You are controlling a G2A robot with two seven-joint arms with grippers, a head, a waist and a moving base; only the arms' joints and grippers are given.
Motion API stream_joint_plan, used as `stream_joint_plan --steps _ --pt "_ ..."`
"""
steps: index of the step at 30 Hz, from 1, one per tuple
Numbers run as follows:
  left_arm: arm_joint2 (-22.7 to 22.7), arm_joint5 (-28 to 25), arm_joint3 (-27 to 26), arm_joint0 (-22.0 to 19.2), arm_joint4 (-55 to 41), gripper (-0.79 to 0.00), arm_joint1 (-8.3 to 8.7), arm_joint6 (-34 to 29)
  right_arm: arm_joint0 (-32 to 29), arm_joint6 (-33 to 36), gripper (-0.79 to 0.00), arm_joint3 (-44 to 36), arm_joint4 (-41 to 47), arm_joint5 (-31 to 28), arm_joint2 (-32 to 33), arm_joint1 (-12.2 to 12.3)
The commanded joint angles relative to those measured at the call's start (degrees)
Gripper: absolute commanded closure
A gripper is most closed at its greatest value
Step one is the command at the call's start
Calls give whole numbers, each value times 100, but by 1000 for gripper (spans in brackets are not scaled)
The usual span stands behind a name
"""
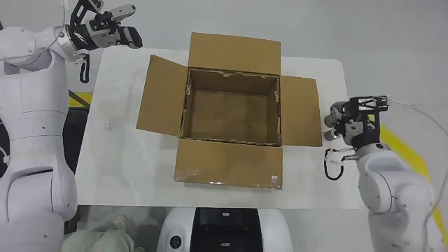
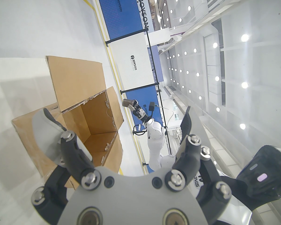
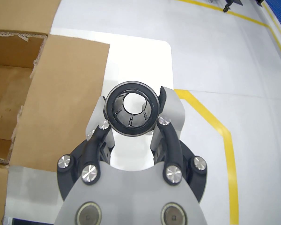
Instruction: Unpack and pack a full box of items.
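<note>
An open cardboard box (image 1: 161,94) stands in the middle of the white table (image 1: 119,161), all flaps folded out and its inside bare. My right gripper (image 1: 334,122) hangs over the table's right edge beside the box's right flap (image 3: 61,94), shut on a black hollow metal cylinder (image 3: 131,121) with ball tracks inside. My left gripper (image 1: 131,25) is raised at the table's far left corner, open and holding nothing. Its fingers (image 2: 46,122) frame the box (image 2: 96,113) in the left wrist view, where the cylinder (image 2: 127,103) shows far off in the other gripper.
White table (image 3: 135,54) surface shows on the left, front and right of the box. Yellow floor lines (image 3: 210,115) run past the table's right side. Blue and white partition panels (image 2: 131,64) stand in the room behind.
</note>
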Motion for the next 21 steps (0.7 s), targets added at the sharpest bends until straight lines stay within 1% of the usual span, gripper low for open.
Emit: stream_joint_plan --steps 1,7,13,17,21 --pt "0 0 0 0 0 -785 0 0 281 38 0 41 -149 -12 -214 -7" --pt "0 0 0 0 0 -785 0 0 1145 230 0 258 -486 -309 -1005 -43" --pt "0 0 0 0 0 -785 0 0 1980 319 0 682 -503 -447 -1865 -139" --pt "0 0 0 0 0 -785 0 0 2407 365 0 991 -412 -557 -2347 -211" --pt "0 0 0 0 0 -785 0 0 2709 395 0 1292 -231 -660 -2705 -278"
